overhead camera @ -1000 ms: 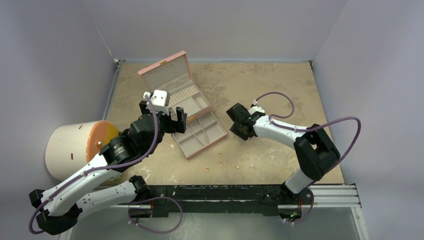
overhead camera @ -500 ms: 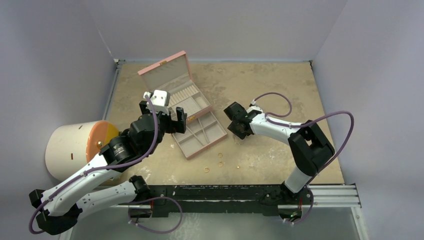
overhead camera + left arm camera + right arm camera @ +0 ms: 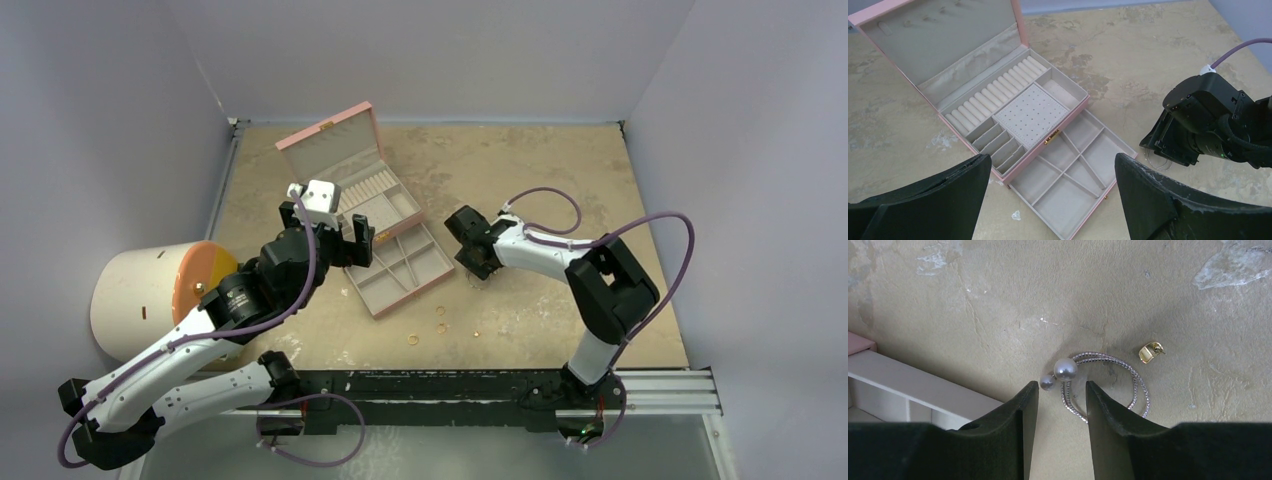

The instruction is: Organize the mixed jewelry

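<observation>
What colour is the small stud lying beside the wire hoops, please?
Gold stud, clearest in the right wrist view.

The open box (image 3: 365, 215) is sitting left of centre on the table (image 3: 560, 160), its drawer (image 3: 400, 270) sticking out toward the near edge. Just right of the drawer, a wire hoop (image 3: 1108, 385) is lying with two beads (image 3: 1060, 372) on its left and a stud (image 3: 1149, 352) to its right. Small rings (image 3: 428, 327) are lying nearer the front edge. A cylinder (image 3: 150, 295) is sitting off the table's left side.
</observation>
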Controlling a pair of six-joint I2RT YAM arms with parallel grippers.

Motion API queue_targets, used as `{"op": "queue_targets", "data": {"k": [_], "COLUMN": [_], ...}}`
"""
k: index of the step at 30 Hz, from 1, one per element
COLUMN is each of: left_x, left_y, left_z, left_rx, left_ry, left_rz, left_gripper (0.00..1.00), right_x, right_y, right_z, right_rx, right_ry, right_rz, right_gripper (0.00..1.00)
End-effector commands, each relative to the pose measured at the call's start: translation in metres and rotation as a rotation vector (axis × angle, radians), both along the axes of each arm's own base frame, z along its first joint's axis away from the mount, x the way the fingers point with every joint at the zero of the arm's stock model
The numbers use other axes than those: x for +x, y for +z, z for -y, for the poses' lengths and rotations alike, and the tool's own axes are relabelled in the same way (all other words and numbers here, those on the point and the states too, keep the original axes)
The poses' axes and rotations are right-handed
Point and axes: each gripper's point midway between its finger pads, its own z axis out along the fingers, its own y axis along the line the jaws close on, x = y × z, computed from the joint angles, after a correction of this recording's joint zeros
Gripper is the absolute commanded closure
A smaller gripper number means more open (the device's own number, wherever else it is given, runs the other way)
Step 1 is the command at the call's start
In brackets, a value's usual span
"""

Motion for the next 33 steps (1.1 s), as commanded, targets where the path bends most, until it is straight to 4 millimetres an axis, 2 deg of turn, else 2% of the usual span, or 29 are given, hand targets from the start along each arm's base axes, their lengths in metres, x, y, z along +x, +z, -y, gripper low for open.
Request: {"op": "queue_targets", "data": {"k": [1, 9, 18, 23, 31, 33], "left_x": [0.000, 0.000, 0.002, 0.003, 0.003, 0.003], "left_y": [0.010, 0.009, 0.006, 0.005, 0.005, 0.005], "left_z": [0.003, 0.003, 0.002, 0.001, -0.001, -0.001], "left_rx": [-0.042, -0.040, -0.026, -0.022, -0.018, -0.017], "left_ry": [-0.009, -0.004, 0.008, 0.016, 0.026, 0.024], "left_rz": [0.029, 0.028, 0.023, 0.022, 0.025, 0.023], "left_gripper": [0.06, 0.06, 0.06, 0.06, 0.06, 0.06], "right_x": [0.008, 0.008, 0.005, 0.002, 0.001, 0.000], "right_y": [0.006, 0.001, -0.006, -0.008, -0.007, -0.007], "right_z": [0.004, 0.012, 0.013, 0.014, 0.013, 0.013], "right_rx": [-0.033, -0.071, -0.078, -0.075, -0.077, -0.075], "right_ry": [-0.046, -0.068, -0.049, -0.030, 0.021, 0.033], "right_rz": [0.027, 0.024, 0.014, 0.015, 0.023, 0.021], "right_gripper": [0.58, 0.59, 0.69, 0.77, 0.98, 1.00]}}
